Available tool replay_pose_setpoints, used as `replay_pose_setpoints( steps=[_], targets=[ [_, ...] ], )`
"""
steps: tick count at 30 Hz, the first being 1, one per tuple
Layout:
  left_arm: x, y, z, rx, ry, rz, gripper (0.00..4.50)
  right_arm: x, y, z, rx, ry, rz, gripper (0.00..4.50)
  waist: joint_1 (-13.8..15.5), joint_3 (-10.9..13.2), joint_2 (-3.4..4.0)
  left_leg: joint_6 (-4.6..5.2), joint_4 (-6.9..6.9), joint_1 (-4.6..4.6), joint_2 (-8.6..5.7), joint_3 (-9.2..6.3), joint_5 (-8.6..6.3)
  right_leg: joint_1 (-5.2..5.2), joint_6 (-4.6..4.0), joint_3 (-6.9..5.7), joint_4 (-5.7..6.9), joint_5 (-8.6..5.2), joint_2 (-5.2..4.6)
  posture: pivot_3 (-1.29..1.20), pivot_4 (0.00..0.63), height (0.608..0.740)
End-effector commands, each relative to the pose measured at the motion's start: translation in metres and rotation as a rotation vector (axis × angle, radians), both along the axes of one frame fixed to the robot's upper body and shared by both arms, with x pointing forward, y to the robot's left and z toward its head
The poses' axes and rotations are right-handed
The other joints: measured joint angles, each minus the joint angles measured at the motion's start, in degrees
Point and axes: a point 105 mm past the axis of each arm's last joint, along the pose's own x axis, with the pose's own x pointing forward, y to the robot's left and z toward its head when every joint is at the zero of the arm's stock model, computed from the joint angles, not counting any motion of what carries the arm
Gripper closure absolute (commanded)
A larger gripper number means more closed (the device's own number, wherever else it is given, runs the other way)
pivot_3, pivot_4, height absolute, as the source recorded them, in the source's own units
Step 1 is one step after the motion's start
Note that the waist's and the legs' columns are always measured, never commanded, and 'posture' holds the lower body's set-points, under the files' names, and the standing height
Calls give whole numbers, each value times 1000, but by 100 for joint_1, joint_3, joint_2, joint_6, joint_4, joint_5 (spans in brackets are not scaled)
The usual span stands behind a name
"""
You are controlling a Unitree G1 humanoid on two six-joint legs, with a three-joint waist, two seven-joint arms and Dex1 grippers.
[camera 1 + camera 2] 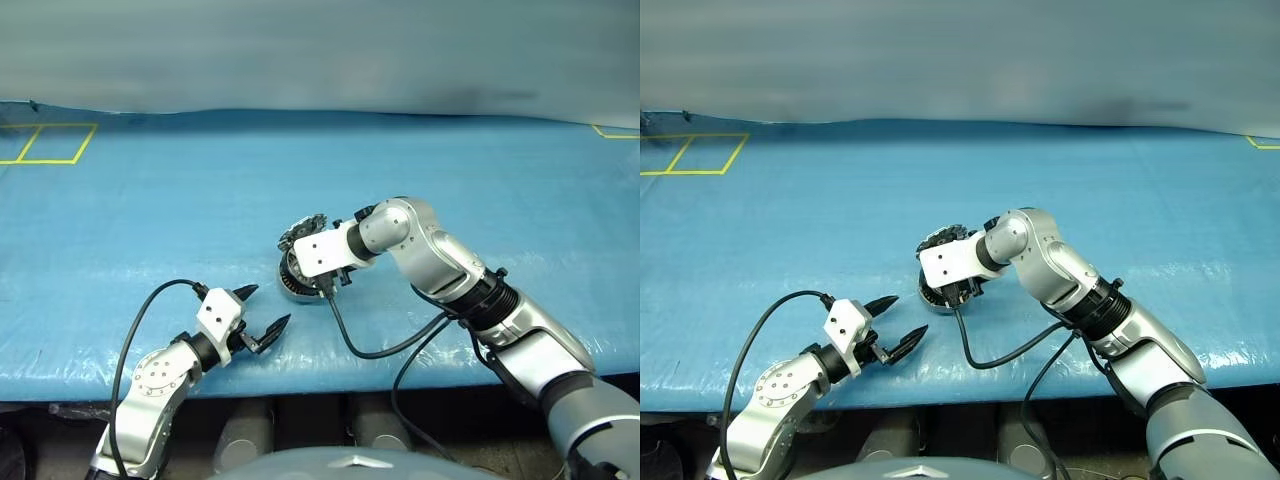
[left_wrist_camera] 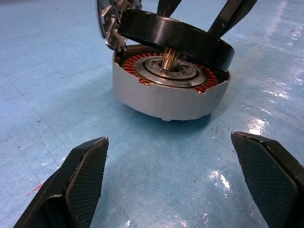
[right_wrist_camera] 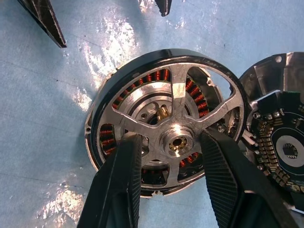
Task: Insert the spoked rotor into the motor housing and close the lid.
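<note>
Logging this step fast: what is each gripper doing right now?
Left gripper: open, empty.
Right gripper: shut on the spoked rotor, over the motor housing.

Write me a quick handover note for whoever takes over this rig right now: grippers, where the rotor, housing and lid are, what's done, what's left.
Right gripper: shut on the spoked rotor at its hub, holding it tilted just above the motor housing, not yet seated.
Left gripper: open, empty, near the table's front edge, pointing at the housing.
Housing sits on the blue table, copper windings exposed. Lid stands open at the housing's rim.
Done: rotor picked up and brought over the housing.
Left: lower the rotor with its shaft into the housing's centre hole, release it, close the lid.
</note>
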Motion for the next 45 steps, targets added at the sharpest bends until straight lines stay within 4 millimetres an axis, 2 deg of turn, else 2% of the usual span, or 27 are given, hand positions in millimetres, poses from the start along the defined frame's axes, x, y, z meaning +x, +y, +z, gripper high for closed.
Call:
replay_pose_setpoints(
  steps=[1, 39, 45],
  targets=[
    [0, -7, 11, -11, -50, -29, 0, -3, -1, 3, -20, -9, 22, 3007, 1, 0, 0, 0, 0, 0, 0, 0, 0, 0, 0, 0, 0, 0, 0, 0, 150, 740],
    [-2, -8, 8, -12, -33, -46, 0, -8, 18, 36, 100, -65, 57, 3007, -3, 0, 0, 0, -4, -1, 0, -1, 0, -5, -1, -1, 0, -1, 0, 0, 150, 740],
    [-2, -8, 8, -13, -33, -48, 0, -5, 15, 35, 84, -77, 52, 3007, -1, 0, 0, 0, -4, -2, 0, -1, 0, -5, -1, -1, -1, -1, 0, 0, 150, 740]
  ],
)
